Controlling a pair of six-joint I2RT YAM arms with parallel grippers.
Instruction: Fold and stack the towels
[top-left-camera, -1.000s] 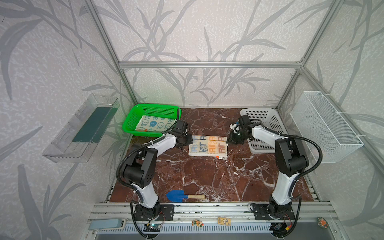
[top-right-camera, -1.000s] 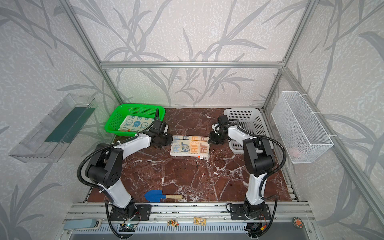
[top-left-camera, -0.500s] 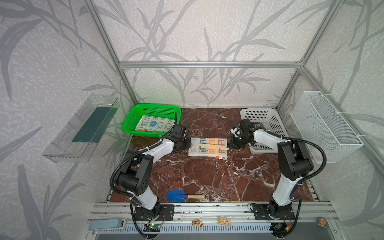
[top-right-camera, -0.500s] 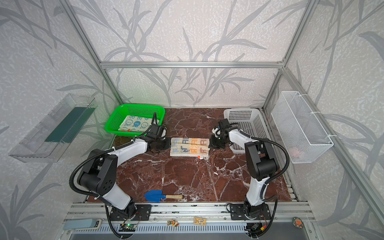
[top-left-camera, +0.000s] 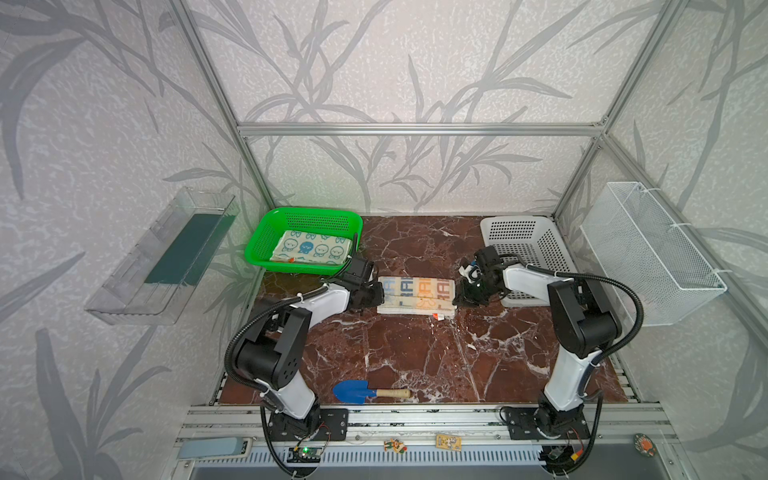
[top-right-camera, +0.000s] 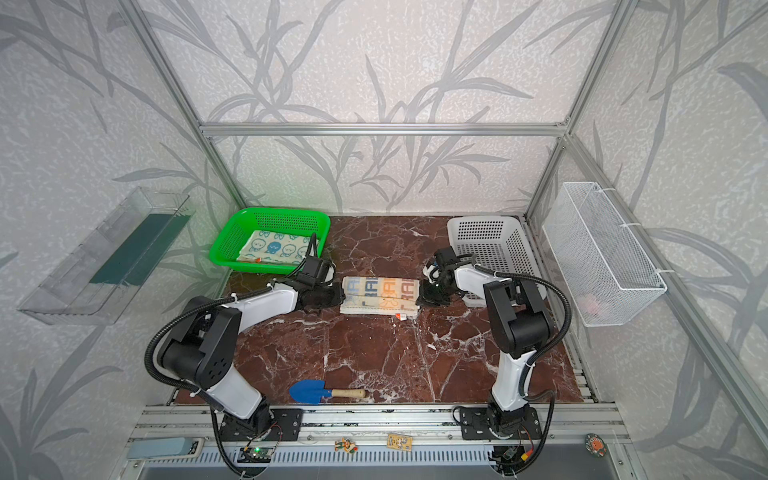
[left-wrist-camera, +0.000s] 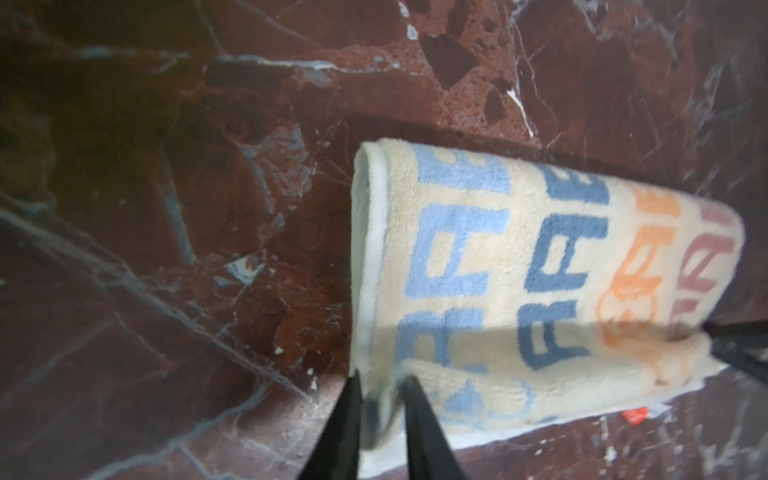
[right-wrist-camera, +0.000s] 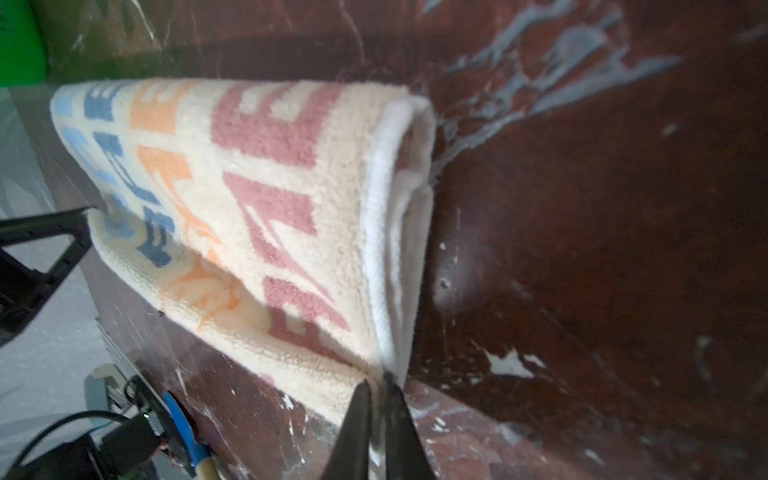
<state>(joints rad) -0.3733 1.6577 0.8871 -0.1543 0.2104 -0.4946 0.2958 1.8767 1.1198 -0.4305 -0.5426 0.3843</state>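
Observation:
The towel with RABBIT lettering (top-left-camera: 415, 295) (top-right-camera: 380, 294) lies folded into a long strip in the middle of the marble table. My left gripper (top-left-camera: 376, 296) (left-wrist-camera: 380, 376) is low at its left end, fingers apart with the near corner of the towel (left-wrist-camera: 540, 270) loosely between them. At the right end, my right gripper (top-left-camera: 459, 297) (right-wrist-camera: 376, 380) stands open by a narrow slit at the near corner of the towel (right-wrist-camera: 270, 187). A cream towel with blue bunny faces (top-left-camera: 311, 247) (top-right-camera: 276, 247) lies folded in the green basket (top-left-camera: 307, 212).
A white plastic basket (top-left-camera: 523, 237) stands at the back right, behind my right arm. Near the front edge lies a blue trowel (top-left-camera: 353, 391). A wire basket (top-left-camera: 648, 249) hangs on the right wall and a clear tray (top-left-camera: 166, 257) on the left wall.
Both grippers came forward and down from the towel's far edge, bringing its far half over into a narrower strip. Their jaws, shut before, have now parted.

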